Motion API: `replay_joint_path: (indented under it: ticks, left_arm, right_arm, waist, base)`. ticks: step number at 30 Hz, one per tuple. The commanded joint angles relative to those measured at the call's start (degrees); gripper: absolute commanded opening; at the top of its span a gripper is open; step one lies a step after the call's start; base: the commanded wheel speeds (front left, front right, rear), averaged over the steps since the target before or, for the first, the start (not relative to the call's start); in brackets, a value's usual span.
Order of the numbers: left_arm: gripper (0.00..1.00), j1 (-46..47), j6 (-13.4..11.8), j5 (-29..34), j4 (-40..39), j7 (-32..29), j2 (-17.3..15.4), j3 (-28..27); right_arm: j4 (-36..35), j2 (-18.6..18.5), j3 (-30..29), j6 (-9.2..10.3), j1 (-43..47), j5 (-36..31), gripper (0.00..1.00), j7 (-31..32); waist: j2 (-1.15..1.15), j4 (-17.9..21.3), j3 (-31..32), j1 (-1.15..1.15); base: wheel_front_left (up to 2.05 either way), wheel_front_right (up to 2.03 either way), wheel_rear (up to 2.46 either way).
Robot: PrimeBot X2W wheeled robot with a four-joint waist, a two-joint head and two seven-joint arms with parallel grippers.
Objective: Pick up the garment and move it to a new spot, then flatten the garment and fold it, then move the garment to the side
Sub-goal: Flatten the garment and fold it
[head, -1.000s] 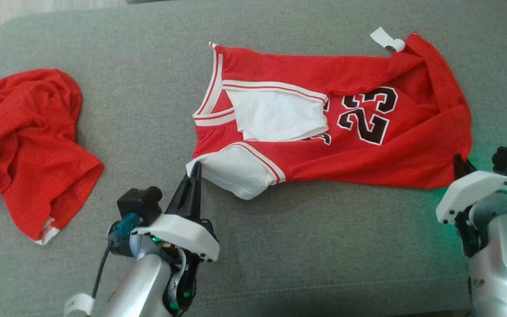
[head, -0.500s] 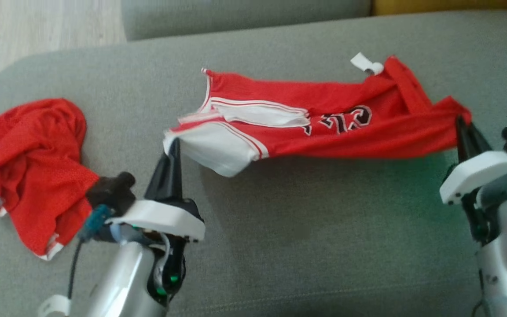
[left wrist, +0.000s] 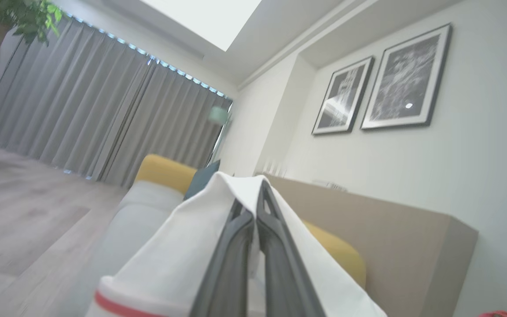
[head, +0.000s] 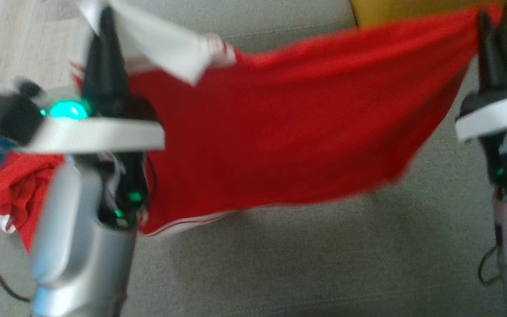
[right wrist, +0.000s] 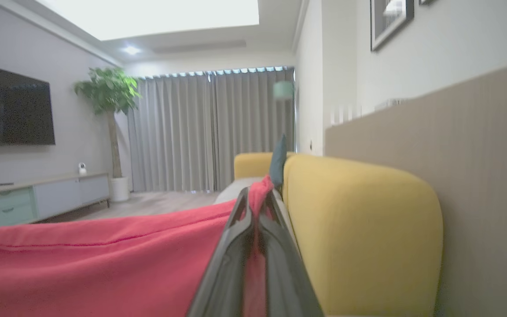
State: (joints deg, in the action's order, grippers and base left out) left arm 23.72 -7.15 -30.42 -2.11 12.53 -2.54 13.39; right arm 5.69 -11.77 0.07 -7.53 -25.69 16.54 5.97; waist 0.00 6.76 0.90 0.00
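Head view puts a grey sofa seat (head: 280, 264) of coarse, matte weave below both claws. Above it the garment (head: 288, 132), a red jersey blurred in this frame, hangs clear of the seat as one broad sheet stretched from claw to claw. Its lower edge sags deepest under the left claw (head: 106, 15), where thin white stripes trim the hem (head: 183, 224). Beyond the right claw (head: 482, 20) sits a rounded yellow cushion (right wrist: 359, 229) with a smooth cover. Under the left forearm a second red garment (head: 20, 189) lies crumpled on the seat, white trim at its edge. At the left claw the jersey's white panel (head: 165, 44) flops over to the claw's right in a soft fold. Left wrist view shows the left claw (left wrist: 251, 207) pinched together on that white cloth, which drapes down either side of the dark fingers (left wrist: 280, 264) and carries a red stripe (left wrist: 121, 306) near its border. Right wrist view shows the right claw (right wrist: 257, 207) clamped on a red corner, the cloth running off to its left with a stitched seam along it.
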Motion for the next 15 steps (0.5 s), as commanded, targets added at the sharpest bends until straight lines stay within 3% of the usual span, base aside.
replay_joint_path:
  ticks: [1,8,15]
  left_arm:
    - [0.00,5.17,-0.29,-0.61,-3.66,-0.57,-0.64,-2.87]
    - [0.00,9.13,-2.99,-3.84,-10.37,-2.04,-0.54,-5.47]
    - [0.00,8.32,-5.55,-5.36,-15.72,-5.53,-1.14,-5.69]
  right_arm:
    - [-3.59,-0.98,1.51,0.04,-4.80,0.40,0.00,-1.28]
    - [-9.96,-0.28,1.95,0.04,-5.60,-1.17,0.00,-4.12]
    - [-16.94,1.03,-0.63,0.04,-1.40,-4.15,0.00,-0.32]
  waist:
    - [0.00,0.10,0.43,0.00]
    - [0.00,-0.16,1.89,0.00]
    - [0.00,-0.70,1.53,0.00]
  base:
    - [0.00,0.00,0.00]
    - [0.00,0.00,0.00]
    - [0.00,0.00,0.00]
